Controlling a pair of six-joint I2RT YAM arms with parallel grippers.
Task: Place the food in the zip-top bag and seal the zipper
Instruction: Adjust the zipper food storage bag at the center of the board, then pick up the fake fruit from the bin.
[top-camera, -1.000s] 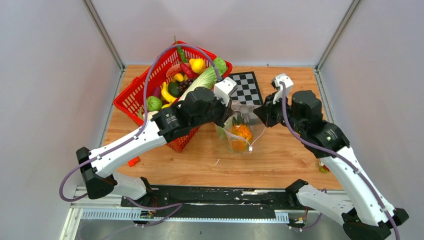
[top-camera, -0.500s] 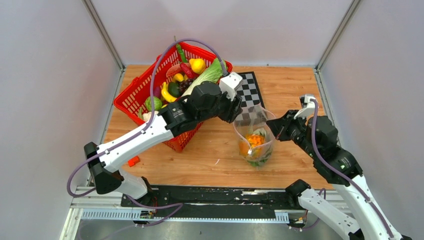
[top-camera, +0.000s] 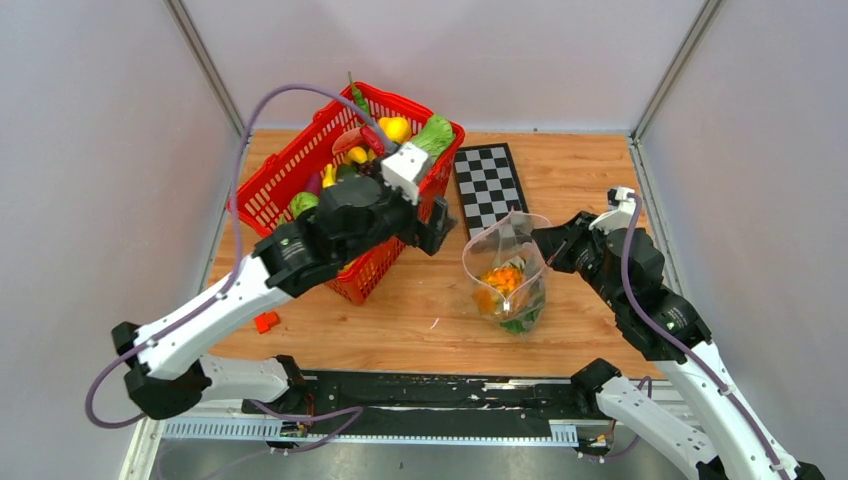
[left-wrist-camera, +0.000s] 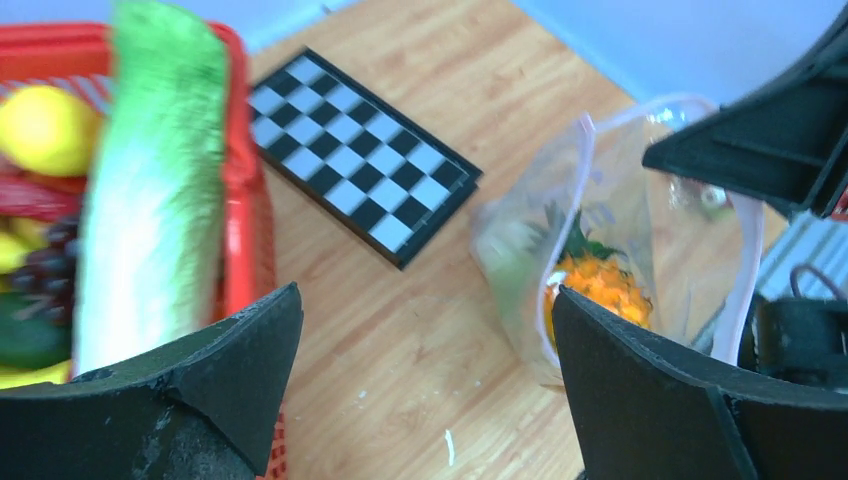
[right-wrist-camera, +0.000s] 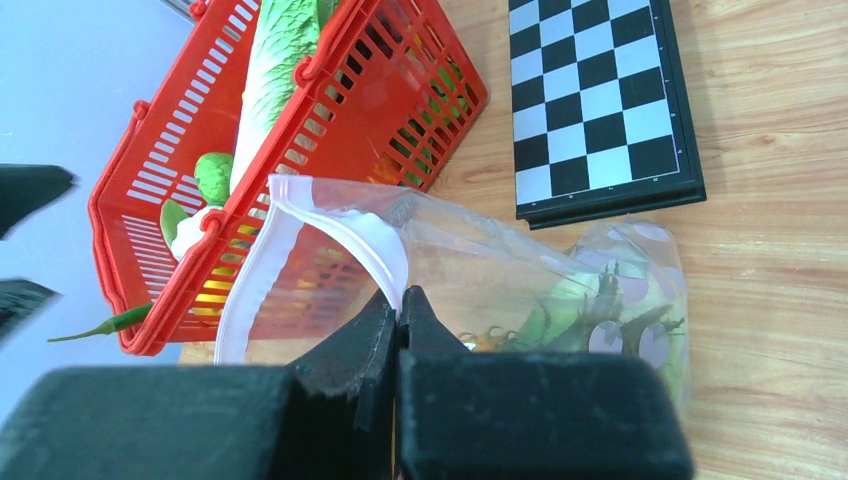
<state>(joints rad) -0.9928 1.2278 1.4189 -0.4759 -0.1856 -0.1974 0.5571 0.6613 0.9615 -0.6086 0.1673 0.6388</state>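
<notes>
The clear zip-top bag (top-camera: 505, 285) stands on the wooden table with its mouth gaping upward. An orange piece of food (top-camera: 503, 278) and green pieces (right-wrist-camera: 570, 300) lie inside it. My right gripper (top-camera: 541, 241) is shut on the pale zipper (right-wrist-camera: 255, 270) at the mouth's right side, pinching the strip (right-wrist-camera: 400, 296). My left gripper (top-camera: 438, 232) is open and holds nothing. It hangs between the red basket and the bag, and its wrist view shows the bag (left-wrist-camera: 610, 250) just off its right finger (left-wrist-camera: 640, 390). More food, including a lettuce (left-wrist-camera: 150, 180), fills the basket.
The red mesh basket (top-camera: 290, 170) sits tilted at the back left, under my left arm. A checkerboard (top-camera: 487, 180) lies behind the bag. A small orange-red piece (top-camera: 265, 322) lies on the table near the front left. Grey walls close in both sides.
The bag shifted right and toward the front, and its mouth spread open. My left gripper opened, let go of the bag and drew back left toward the basket. The right gripper kept its grip.
</notes>
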